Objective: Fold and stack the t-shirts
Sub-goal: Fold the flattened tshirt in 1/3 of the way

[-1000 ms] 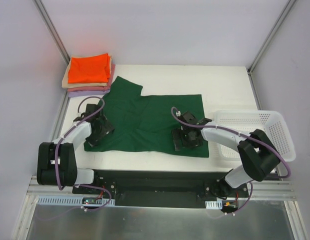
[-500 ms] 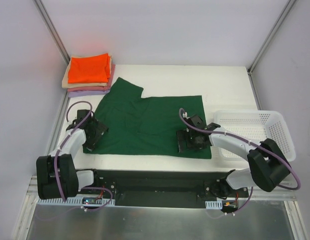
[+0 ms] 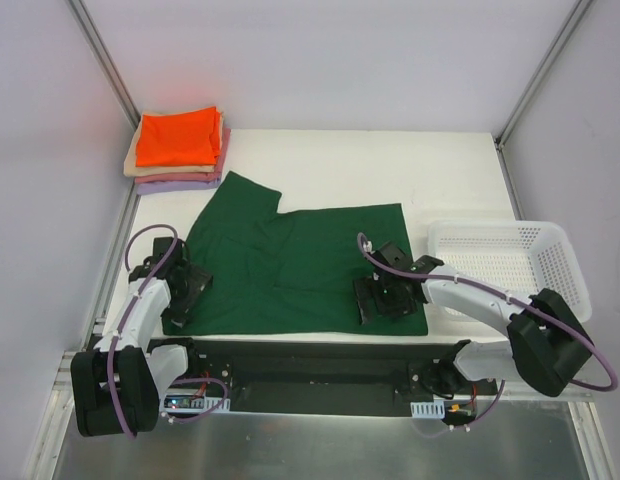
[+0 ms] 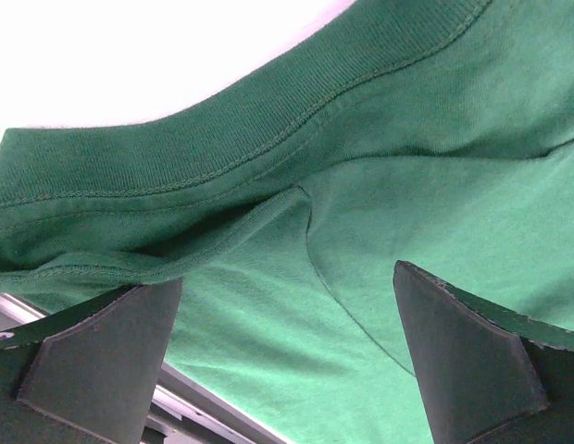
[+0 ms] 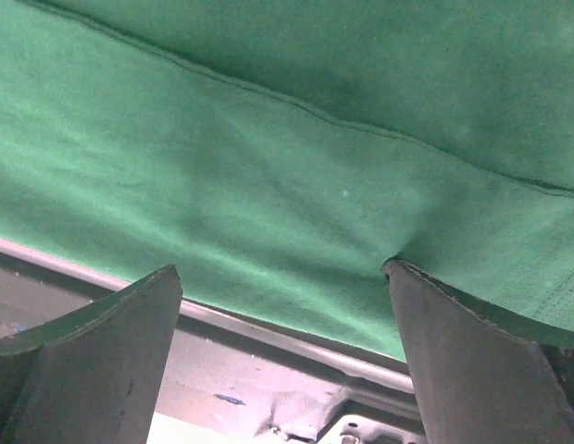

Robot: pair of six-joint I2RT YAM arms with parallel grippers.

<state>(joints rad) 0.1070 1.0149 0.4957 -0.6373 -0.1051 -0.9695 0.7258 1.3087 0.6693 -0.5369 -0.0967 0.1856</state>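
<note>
A large dark green t-shirt (image 3: 290, 265) lies spread flat on the white table, its lower hem at the right. My left gripper (image 3: 180, 290) rests open on its left part, by the ribbed collar (image 4: 222, 157); its fingers (image 4: 93, 370) stand wide apart over green cloth (image 4: 361, 231). My right gripper (image 3: 385, 297) sits open on the shirt's near right part; its right finger (image 5: 472, 361) presses a dimple into the cloth (image 5: 268, 185). A stack of folded t-shirts stands at the back left, orange (image 3: 175, 138) on top, lavender (image 3: 180, 185) at the bottom.
A white mesh basket (image 3: 510, 265) stands at the right edge of the table, just behind the right arm. The black rail (image 3: 310, 365) with the arm bases runs along the near edge; it shows below the shirt in the right wrist view (image 5: 222, 361).
Both grippers have drawn back toward the near edge, staying open. The green t-shirt has slid with them toward the near edge.
</note>
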